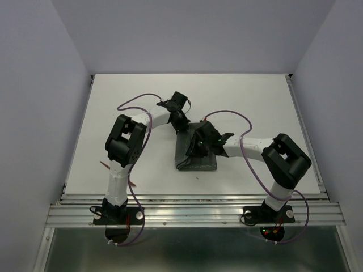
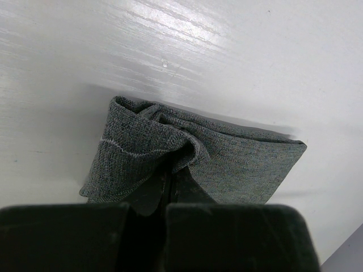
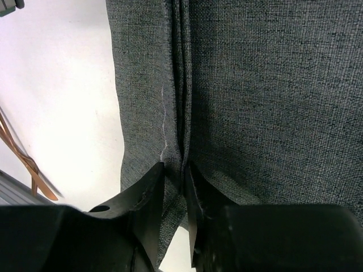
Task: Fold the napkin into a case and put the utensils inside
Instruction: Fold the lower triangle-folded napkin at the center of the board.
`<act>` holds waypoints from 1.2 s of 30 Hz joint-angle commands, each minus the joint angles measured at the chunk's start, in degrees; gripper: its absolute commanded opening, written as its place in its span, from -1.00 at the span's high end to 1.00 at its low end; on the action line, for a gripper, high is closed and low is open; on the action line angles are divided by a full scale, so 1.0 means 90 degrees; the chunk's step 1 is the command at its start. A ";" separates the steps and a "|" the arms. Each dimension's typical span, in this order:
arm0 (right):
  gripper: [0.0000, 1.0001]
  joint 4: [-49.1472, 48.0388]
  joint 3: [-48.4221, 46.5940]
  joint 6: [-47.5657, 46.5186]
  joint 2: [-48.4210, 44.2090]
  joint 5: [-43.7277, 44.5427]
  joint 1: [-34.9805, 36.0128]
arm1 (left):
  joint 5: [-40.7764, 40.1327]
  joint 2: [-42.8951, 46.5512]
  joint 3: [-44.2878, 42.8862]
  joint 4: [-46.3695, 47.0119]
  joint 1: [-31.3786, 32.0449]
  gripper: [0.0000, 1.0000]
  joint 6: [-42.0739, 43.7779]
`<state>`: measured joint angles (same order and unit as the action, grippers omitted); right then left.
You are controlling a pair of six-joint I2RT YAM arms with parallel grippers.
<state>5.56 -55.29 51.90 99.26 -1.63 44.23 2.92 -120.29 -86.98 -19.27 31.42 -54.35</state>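
The grey-green napkin lies folded into a thick rectangle in the middle of the table. My left gripper is at its far end, shut on a bunched fold of the cloth. From the right, my right gripper reaches over the napkin. Its fingers are pinched narrowly on a raised fold running along the cloth beside a stitched hem. The copper-brown utensils lie on the white table to the left, partly hidden behind the left arm.
The white table has raised metal rails along its sides and near edge. Purple cables loop above both arms. Grey walls close in the back and sides.
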 commanded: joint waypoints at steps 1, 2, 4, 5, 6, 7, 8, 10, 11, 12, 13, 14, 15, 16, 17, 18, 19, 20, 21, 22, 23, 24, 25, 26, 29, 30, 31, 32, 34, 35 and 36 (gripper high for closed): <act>0.55 -0.0022 0.0098 -0.0073 -0.0258 0.0064 -0.0031 | -0.0256 -0.0033 0.0153 -0.0076 0.0015 1.00 0.0042; 0.58 -0.0013 0.0127 -0.0073 -0.0267 0.0064 -0.0031 | -0.0266 -0.0023 0.0153 -0.0076 0.0015 1.00 0.0042; 0.63 -0.0013 0.0176 -0.0083 -0.0297 0.0083 -0.0031 | -0.0256 -0.0023 0.0153 -0.0076 0.0015 1.00 0.0042; 0.62 -0.0013 0.0234 -0.0093 -0.0306 0.0122 -0.0031 | -0.0256 -0.0004 0.0162 -0.0076 0.0015 1.00 0.0052; 0.60 -0.0013 0.0264 -0.0102 -0.0326 0.0132 -0.0031 | -0.0256 0.0006 0.0162 -0.0066 0.0015 1.00 0.0052; 0.46 -0.0013 0.0303 -0.0112 -0.0336 0.0142 -0.0031 | -0.0256 0.0025 0.0172 -0.0066 0.0015 1.00 0.0062; 0.43 -0.0022 0.0342 -0.0132 -0.0346 0.0142 -0.0031 | -0.0256 0.0045 0.0182 -0.0066 0.0015 1.00 0.0062; 0.30 -0.0032 0.0430 -0.0180 -0.0365 0.0113 -0.0031 | -0.0256 0.0055 0.0192 -0.0066 0.0015 1.00 0.0062; 0.25 -0.0051 0.0459 -0.0210 -0.0385 0.0084 -0.0031 | -0.0256 0.0055 0.0182 -0.0076 0.0015 1.00 0.0072; 0.20 -0.0081 0.0488 -0.0249 -0.0394 0.0045 -0.0031 | -0.0256 0.0055 0.0192 -0.0076 0.0015 1.00 0.0072; 0.09 -0.0110 0.0527 -0.0268 -0.0443 -0.0023 -0.0031 | -0.0256 0.0065 0.0192 -0.0076 0.0015 1.00 0.0072; 0.08 -0.0130 0.0537 -0.0278 -0.0482 -0.0053 -0.0031 | -0.0256 0.0065 0.0182 -0.0076 0.0015 1.00 0.0072; 0.08 -0.0130 0.0567 -0.0317 -0.0511 -0.0073 -0.0031 | -0.0256 0.0065 0.0182 -0.0076 0.0015 1.00 0.0062; 0.09 -0.0168 0.0577 -0.0346 -0.0560 -0.0092 -0.0031 | -0.0256 0.0065 0.0172 -0.0076 0.0015 1.00 0.0072; 0.10 -0.0179 0.0625 -0.0376 -0.0657 -0.0122 -0.0031 | -0.0256 0.0055 0.0172 -0.0076 0.0015 1.00 0.0072; 0.11 -0.0188 0.0635 -0.0395 -0.0697 -0.0151 -0.0031 | -0.0256 0.0065 0.0163 -0.0076 0.0015 1.00 0.0072; 0.09 -0.0198 0.0645 -0.0444 -0.0736 -0.0180 -0.0031 | -0.0256 0.0065 0.0162 -0.0076 0.0015 1.00 0.0072; 0.03 -0.0208 0.0655 -0.0454 -0.0775 -0.0267 -0.0031 | -0.0266 0.0055 0.0153 -0.0076 0.0015 1.00 0.0072; -0.02 -0.0237 0.0645 -0.0483 -0.0775 -0.0336 -0.0031 | -0.0440 0.0055 0.0143 -0.0076 0.0015 1.00 0.0062; -0.13 -0.0276 0.0645 -0.0483 -0.0766 -0.0385 -0.0031 | -0.0451 0.0045 0.0133 -0.0086 0.0015 1.00 0.0062; -0.15 -0.0305 0.0655 -0.0474 -0.0756 -0.0472 -0.0031 | -0.0441 0.0045 0.0123 -0.0086 0.0015 1.00 0.0062; -0.17 -0.0344 0.0674 -0.0454 -0.0707 -0.0512 -0.0031 | -0.0441 0.0026 0.0114 -0.0086 0.0015 1.00 0.0062; -0.18 -0.0374 0.0694 -0.0406 -0.0688 -0.0532 -0.0031 | -0.0432 0.0026 0.0114 -0.0086 0.0024 1.00 0.0062; -0.18 -0.0480 0.0723 -0.0357 -0.0639 -0.0609 -0.0031 | -0.0441 0.0026 0.0123 -0.0086 0.0025 1.00 0.0062; -0.18 -0.0617 0.0762 -0.0298 -0.0532 -0.0766 -0.0031 | -0.0451 0.0035 0.0133 -0.0095 0.0025 1.00 0.0062; -0.16 -0.0763 0.0762 -0.0269 -0.0502 -0.0786 -0.0031 | -0.0461 0.0035 0.0143 -0.0086 0.0025 1.00 0.0072; -0.12 -0.0832 0.0772 -0.0230 -0.0444 -0.0805 -0.0031 | -0.0461 0.0045 0.0153 -0.0086 0.0025 1.00 0.0072; -0.08 -0.0843 0.0772 -0.0229 -0.0424 -0.0844 -0.0031 | -0.0461 0.0045 0.0162 -0.0095 0.0025 1.00 0.0072; 0.06 -0.0882 0.0772 -0.0210 -0.0365 -0.0864 -0.0031 | -0.0461 0.0055 0.0163 -0.0086 0.0025 1.00 0.0062; 0.10 -0.0882 0.0782 -0.0220 -0.0365 -0.0864 -0.0031 | -0.0461 0.0055 0.0172 -0.0086 0.0025 1.00 0.0072; 0.14 -0.0882 0.0782 -0.0220 -0.0365 -0.0864 -0.0031 | -0.0471 0.0055 0.0182 -0.0076 0.0025 1.00 0.0072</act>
<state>0.99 -48.71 49.52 95.46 -8.03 44.12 2.24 -120.27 -86.74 -18.79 31.51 -54.35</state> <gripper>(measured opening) 0.453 0.040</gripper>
